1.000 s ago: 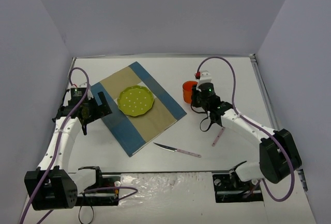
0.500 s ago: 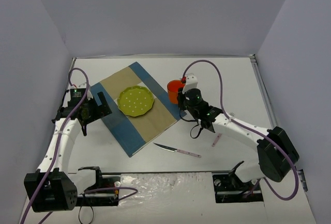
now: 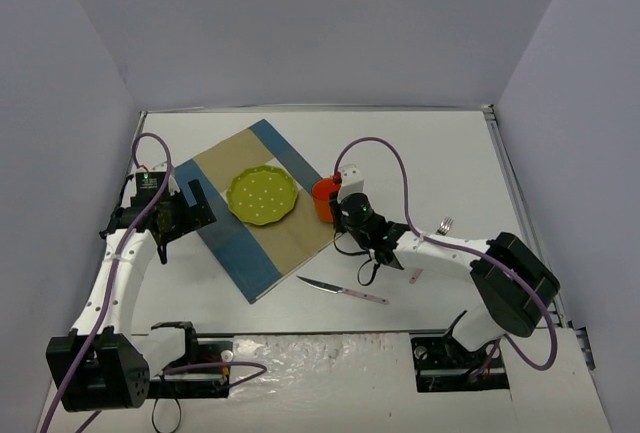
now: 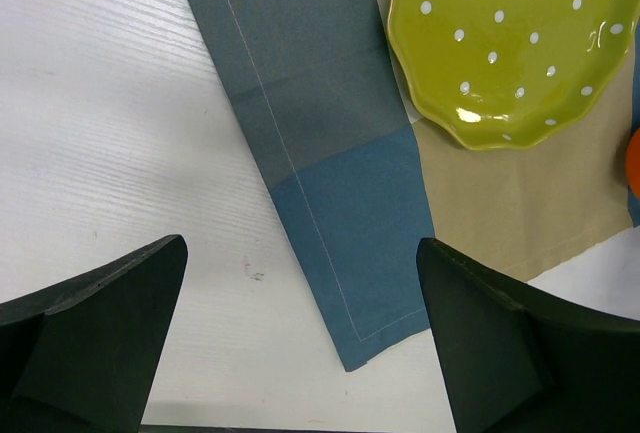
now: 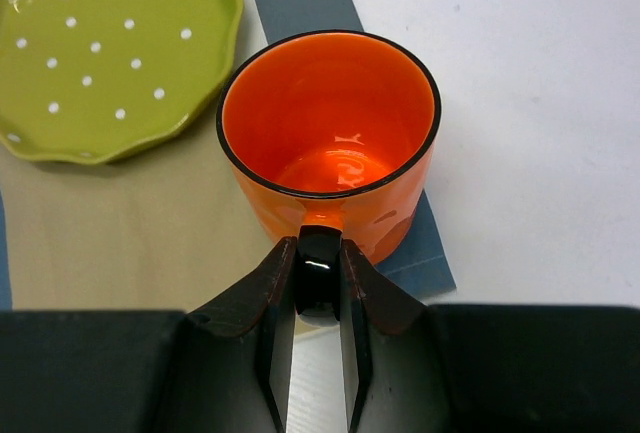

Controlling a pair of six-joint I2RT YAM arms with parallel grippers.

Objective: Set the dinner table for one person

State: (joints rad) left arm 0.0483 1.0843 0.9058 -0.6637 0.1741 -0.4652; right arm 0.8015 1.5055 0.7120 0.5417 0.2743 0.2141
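Ideally, the right gripper, grasping the orange cup by its handle, sets it upright beside the plate; the left gripper is released.

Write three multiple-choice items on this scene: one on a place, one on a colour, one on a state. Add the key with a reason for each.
1. The green plate lies: A wholly on the placemat; B wholly off it; C half over its edge.
2. The cup is: A blue; B orange; C white.
3. The right gripper is: A wide open; B shut on the cup's handle; C shut on nothing.

Key:
1 A, cloth shows all round the plate in the top view.
2 B, its wall and inside are orange.
3 B, both fingers press the dark handle in the right wrist view.
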